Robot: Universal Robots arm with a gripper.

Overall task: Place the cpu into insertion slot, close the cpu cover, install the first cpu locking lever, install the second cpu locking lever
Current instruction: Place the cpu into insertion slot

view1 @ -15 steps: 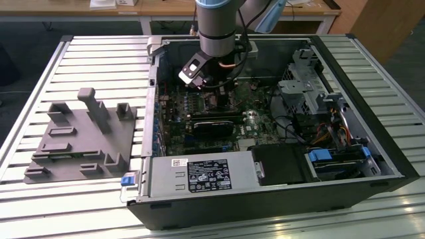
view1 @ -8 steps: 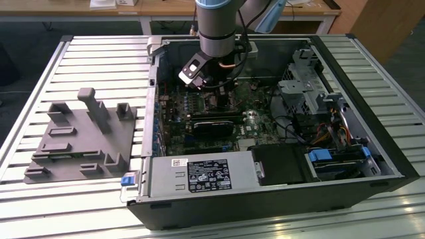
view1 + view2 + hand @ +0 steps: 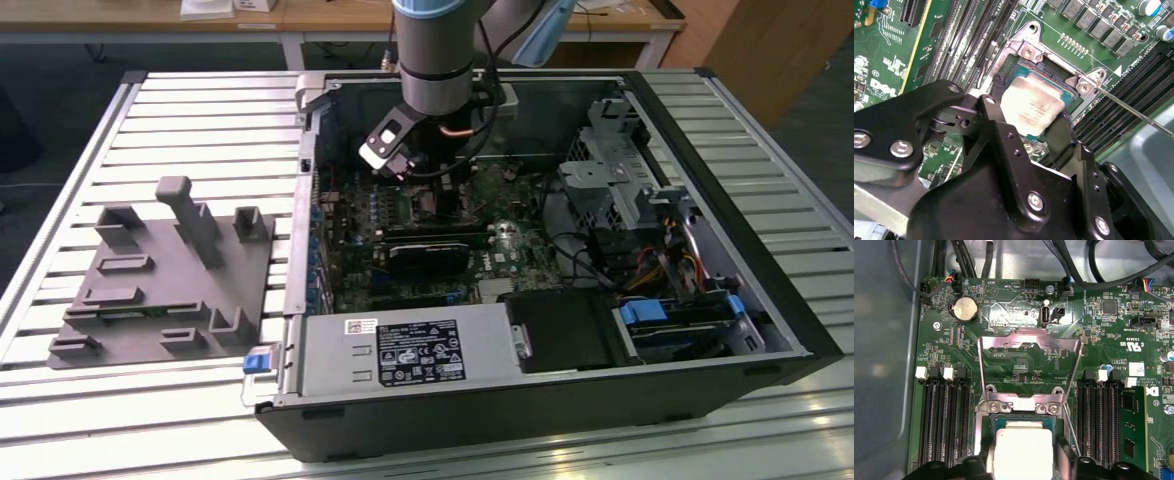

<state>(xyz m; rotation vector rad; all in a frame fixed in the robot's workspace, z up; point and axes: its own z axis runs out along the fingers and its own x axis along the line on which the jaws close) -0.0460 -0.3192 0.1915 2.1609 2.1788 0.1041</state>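
My gripper [image 3: 1029,114] is shut on the cpu [image 3: 1030,106], a silver-tan square chip pinched between two black fingers [image 3: 1060,131]. The chip sits at the insertion slot [image 3: 1053,80], a dark square socket on the green board; whether it is fully seated I cannot tell. In the first wrist view the cpu [image 3: 1021,447] lies between the fingers of the gripper [image 3: 1022,461], with the slot's rim [image 3: 1019,418] just beyond it. The cpu cover [image 3: 1029,343], a silver frame with a window, stands flipped open. A thin wire lever [image 3: 1134,111] juts out beside the socket. In the exterior view the gripper [image 3: 404,168] reaches down into the case.
Long black memory slots [image 3: 946,425] flank the socket on both sides. A black graphics card [image 3: 434,250] lies near the gripper, with drive cages and cables [image 3: 627,190] at the exterior view's right. A grey fixture [image 3: 160,270] sits outside the open computer case [image 3: 534,410].
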